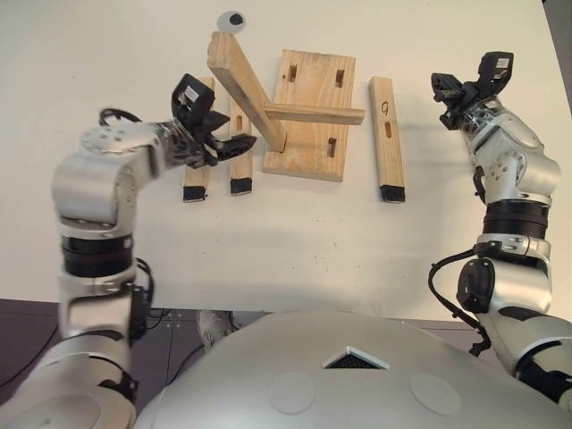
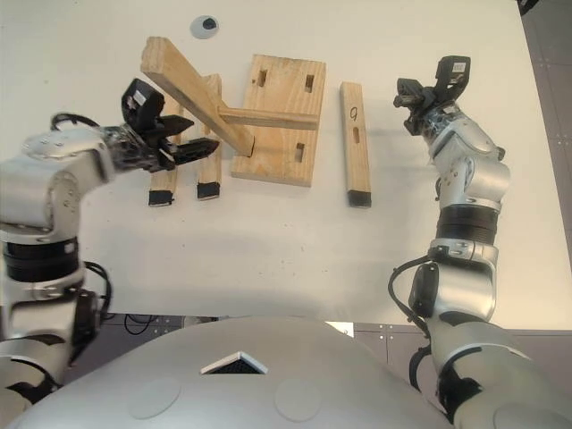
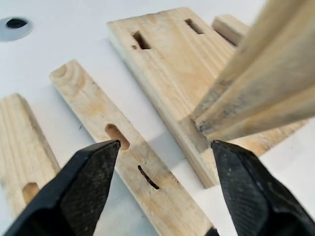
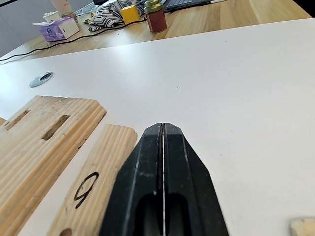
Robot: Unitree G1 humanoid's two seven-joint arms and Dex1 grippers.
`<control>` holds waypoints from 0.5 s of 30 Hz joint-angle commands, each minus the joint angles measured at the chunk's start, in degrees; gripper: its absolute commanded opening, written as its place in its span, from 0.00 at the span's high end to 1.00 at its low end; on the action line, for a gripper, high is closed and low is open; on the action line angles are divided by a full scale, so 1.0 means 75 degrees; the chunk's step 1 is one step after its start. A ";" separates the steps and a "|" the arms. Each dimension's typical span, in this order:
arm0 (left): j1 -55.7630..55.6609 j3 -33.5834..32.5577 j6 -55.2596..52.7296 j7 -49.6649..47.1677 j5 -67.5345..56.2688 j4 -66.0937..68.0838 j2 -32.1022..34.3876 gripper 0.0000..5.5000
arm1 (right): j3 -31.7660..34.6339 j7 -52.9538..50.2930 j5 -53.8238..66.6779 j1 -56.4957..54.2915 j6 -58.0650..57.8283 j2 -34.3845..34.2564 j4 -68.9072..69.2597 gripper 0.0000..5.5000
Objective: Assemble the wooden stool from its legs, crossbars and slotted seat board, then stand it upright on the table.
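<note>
The slotted seat board (image 1: 315,134) lies flat at the middle back of the white table. One leg (image 1: 239,76) is set in its near left slot and leans up to the left, with a crossbar (image 1: 322,113) running from it across the board. Two more legs (image 1: 239,165) (image 1: 197,179) lie flat left of the board. A fourth leg (image 1: 386,143), marked with a 9, lies to its right. My left gripper (image 1: 231,137) hovers open over the two flat legs, close to the leaning leg's foot. My right gripper (image 4: 162,132) is shut and empty, just right of the marked leg (image 4: 93,182).
A grey cable grommet (image 1: 232,20) sits in the table behind the leaning leg. Bare white tabletop (image 1: 295,241) stretches from the parts to the front edge. Beyond the table, a wooden desk holds a jar (image 4: 154,14), a yellow box and a tissue box.
</note>
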State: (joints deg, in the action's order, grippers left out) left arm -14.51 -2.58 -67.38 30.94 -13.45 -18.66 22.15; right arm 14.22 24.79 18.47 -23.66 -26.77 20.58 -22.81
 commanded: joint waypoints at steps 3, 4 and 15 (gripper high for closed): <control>-0.0111 -0.0713 -0.0339 -0.1649 0.0338 0.0459 -0.0908 0.38 | 0.0157 -0.0301 0.0106 -0.0026 0.0132 -0.0198 0.0111 1.00; -0.0069 -0.0712 -0.0388 -0.1772 0.0305 0.0484 -0.1037 0.38 | 0.0146 -0.0303 0.0100 0.0039 0.0116 -0.0199 0.0167 1.00; -0.0203 -0.0687 -0.0501 -0.2188 0.0128 0.0845 -0.1137 0.38 | 0.0143 -0.0470 0.0061 0.0126 0.0299 -0.0459 0.0168 1.00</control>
State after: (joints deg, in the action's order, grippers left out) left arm -16.88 -9.35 -70.00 14.90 -12.85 -12.83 12.79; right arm 15.27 22.10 18.49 -23.31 -25.01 18.37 -22.42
